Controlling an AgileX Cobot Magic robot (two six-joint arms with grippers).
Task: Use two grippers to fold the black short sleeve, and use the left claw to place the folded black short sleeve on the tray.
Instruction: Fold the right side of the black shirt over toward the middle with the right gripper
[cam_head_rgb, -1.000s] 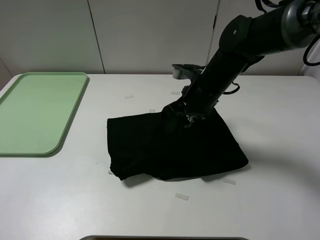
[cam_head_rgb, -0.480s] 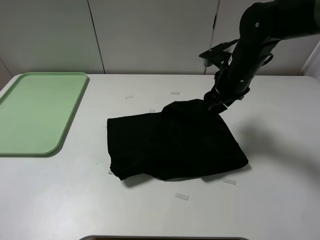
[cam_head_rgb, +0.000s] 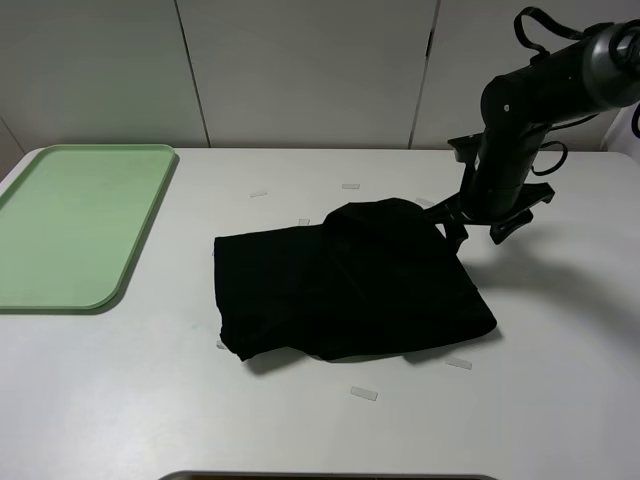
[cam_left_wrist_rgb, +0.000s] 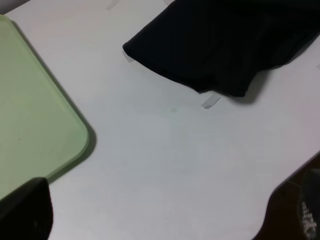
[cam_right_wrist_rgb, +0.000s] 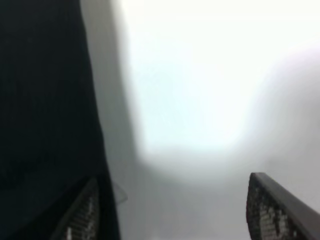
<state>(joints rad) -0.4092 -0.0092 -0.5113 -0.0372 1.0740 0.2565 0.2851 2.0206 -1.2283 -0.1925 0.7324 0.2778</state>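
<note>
Cloth check: black short sleeve (cam_head_rgb: 345, 290) lies at centre of table (cam_head_rgb: 300, 430), partly folded, rounded hump at its far right edge. My right claw (cam_right_wrist_rgb: 172, 180) is spread, nothing between fingers, low beside that hump over bare table. Shirt edge runs along one finger; cannot tell if touching. My left claw (cam_left_wrist_rgb: 167, 200) is spread wide, holding nothing, raised on the near side, facing tray (cam_left_wrist_rgb: 30, 125) and shirt. Pale green tray sits at table's left side, well apart from shirt. Small tape strips (cam_head_rgb: 363, 393) lie round shirt.
</note>
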